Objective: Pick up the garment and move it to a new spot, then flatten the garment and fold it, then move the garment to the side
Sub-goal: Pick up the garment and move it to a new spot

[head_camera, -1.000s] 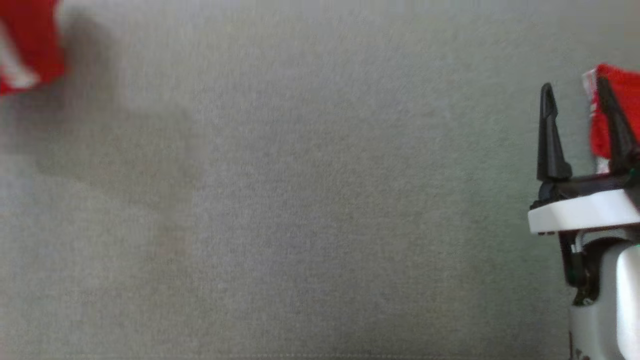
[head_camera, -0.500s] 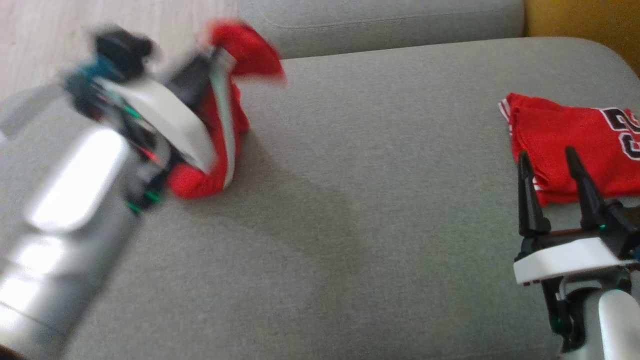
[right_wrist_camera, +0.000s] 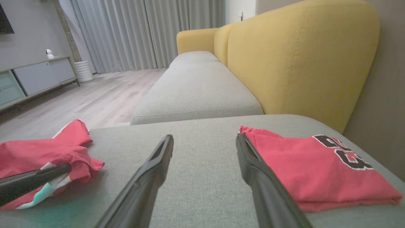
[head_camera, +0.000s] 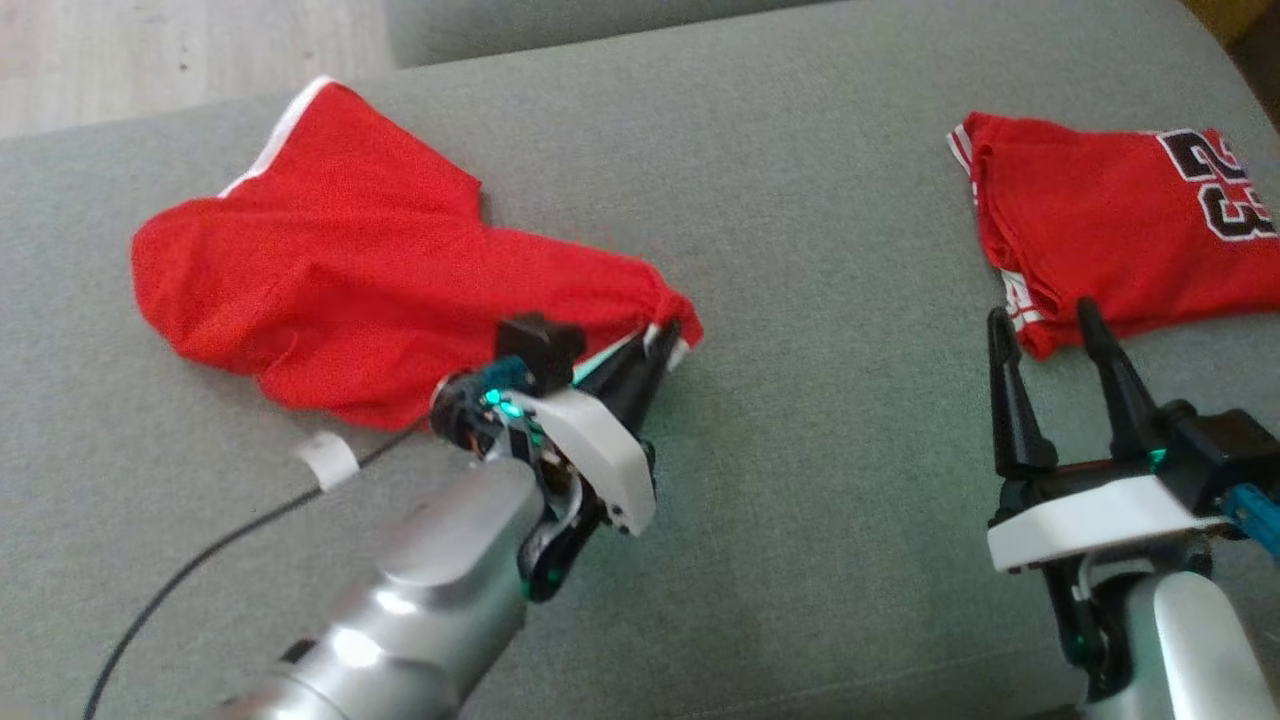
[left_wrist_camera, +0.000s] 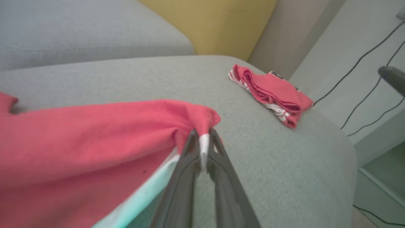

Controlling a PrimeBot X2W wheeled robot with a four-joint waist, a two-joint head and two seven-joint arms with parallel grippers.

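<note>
The garment [head_camera: 340, 260] is red with white trim and lies loosely spread on the left half of the grey sofa cushion [head_camera: 820, 420]. My left gripper [head_camera: 668, 332] is shut on its right-hand corner, low over the cushion. In the left wrist view the fingertips [left_wrist_camera: 193, 139] pinch the white trim, and the garment [left_wrist_camera: 79, 139] stretches away to the left. My right gripper [head_camera: 1040, 320] stands open and holds nothing, just in front of a folded red jersey [head_camera: 1110, 220]. In the right wrist view the right gripper [right_wrist_camera: 204, 139] points across the cushion, with the garment [right_wrist_camera: 47, 148] to its left.
The folded red jersey [right_wrist_camera: 316, 164] with a black number lies at the cushion's right end. A yellow backrest [right_wrist_camera: 300, 57] rises behind it. A black cable with a white tag [head_camera: 328, 460] trails along my left arm. Wooden floor [head_camera: 150, 50] lies beyond the cushion's far left edge.
The head camera has shifted. My left gripper has carried the bunched garment down and to the right, and it now lies spread on the cushion. The right gripper stays open.
</note>
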